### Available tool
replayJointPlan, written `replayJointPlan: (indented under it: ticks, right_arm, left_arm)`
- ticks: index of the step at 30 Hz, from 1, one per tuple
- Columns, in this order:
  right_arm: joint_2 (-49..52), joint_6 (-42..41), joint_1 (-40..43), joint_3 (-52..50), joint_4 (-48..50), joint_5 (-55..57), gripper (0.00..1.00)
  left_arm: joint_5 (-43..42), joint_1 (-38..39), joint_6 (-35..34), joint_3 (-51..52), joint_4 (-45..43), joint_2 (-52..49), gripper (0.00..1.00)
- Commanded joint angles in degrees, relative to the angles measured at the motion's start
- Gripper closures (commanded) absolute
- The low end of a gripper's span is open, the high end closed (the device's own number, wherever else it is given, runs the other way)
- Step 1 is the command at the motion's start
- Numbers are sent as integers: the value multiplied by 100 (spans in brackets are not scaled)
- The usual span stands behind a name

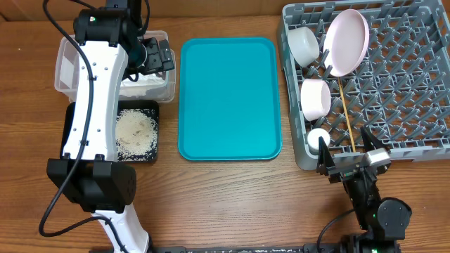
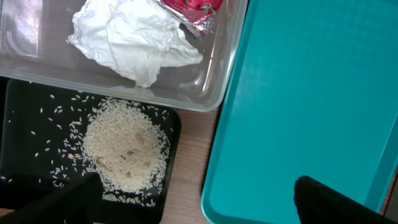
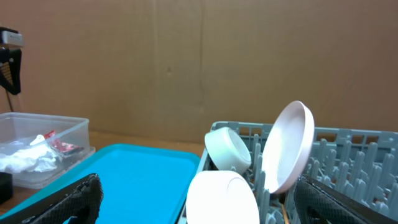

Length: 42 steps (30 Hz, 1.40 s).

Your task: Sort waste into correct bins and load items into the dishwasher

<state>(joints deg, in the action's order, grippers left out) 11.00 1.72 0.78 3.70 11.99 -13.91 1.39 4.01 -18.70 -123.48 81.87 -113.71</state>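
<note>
We see a teal serving tray lying flat on the wooden surface, between the left gripper and the right gripper, nearer the left one. A brown cardboard wall rises ahead of the right gripper.

Teal tray central, plate in grey rack, rice on black tray

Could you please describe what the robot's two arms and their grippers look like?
The left arm has a white shell between black joints, with black cables looping beside it. The right arm is mostly black, with a black cable at its base. The left gripper and right gripper each have two black fingers.
</note>
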Motion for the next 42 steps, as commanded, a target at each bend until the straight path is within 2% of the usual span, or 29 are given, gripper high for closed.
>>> replayJointPlan:
  ticks: [1,9,15,42]
  right_arm:
    - [-323,-28,-44,-203,52,354,0]
    - [-625,2,-44,-326,-551,627,0]
    - [-970,0,-44,-326,-1593,616,0]
    - [-1084,-20,-44,-326,-1585,619,0]
  left_arm:
    - [52,-24,70,-122,-2,24,0]
    - [52,-24,70,-122,0,24,0]
    - [52,-24,70,-122,0,24,0]
    - [52,-24,70,-122,0,24,0]
